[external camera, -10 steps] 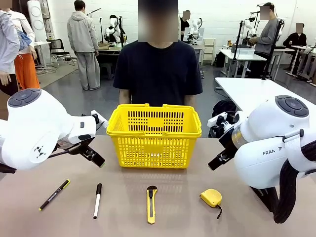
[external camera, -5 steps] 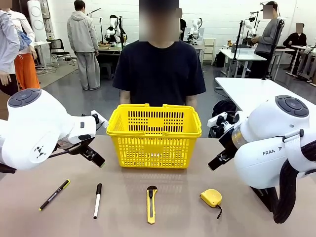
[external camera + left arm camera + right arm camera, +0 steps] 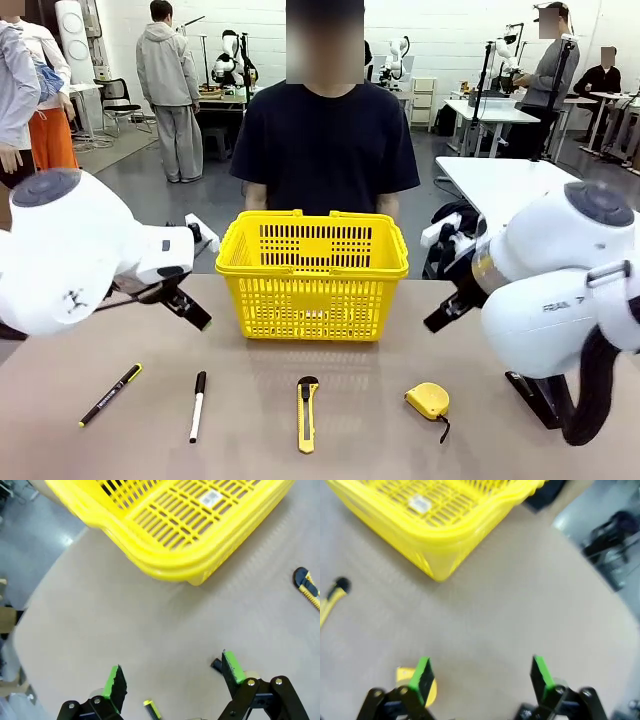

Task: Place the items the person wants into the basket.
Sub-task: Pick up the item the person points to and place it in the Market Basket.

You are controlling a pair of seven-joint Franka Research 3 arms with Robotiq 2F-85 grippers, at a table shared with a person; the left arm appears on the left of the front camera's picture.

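Presently, from the claws outward:

Left gripper [image 3: 172, 666]: black fingers, green pads [image 3: 231, 664], spread wide, nothing between them. Hanging over the bare matte table [image 3: 400, 455], left of the basket [image 3: 310, 300].

Right gripper [image 3: 480, 662]: same build, equally wide apart, empty. Right of the basket, above the table.

Basket: rigid bright yellow plastic, slotted walls, rolled rim, handles folded down. Cut off at the top edge in both wrist views.

Marker [image 3: 198, 405]: slim, white barrel, black cap. In front of the basket towards its left, long axis running almost straight at it, cap end nearer.

Tape measure [image 3: 428, 400]: small, rounded, yellow. In front of the basket's right corner, black strap trailing away from it. In the right wrist view partly hidden behind a finger.

Utility knife [image 3: 307, 412]: long, yellow and black. Directly in front of the basket, black end towards it.

Pen [image 3: 110, 394]: thin, black, yellow ends. Furthest left of the basket, lying diagonally.

Person [image 3: 325, 140]: dark T-shirt, close behind the basket, hands hidden by it.
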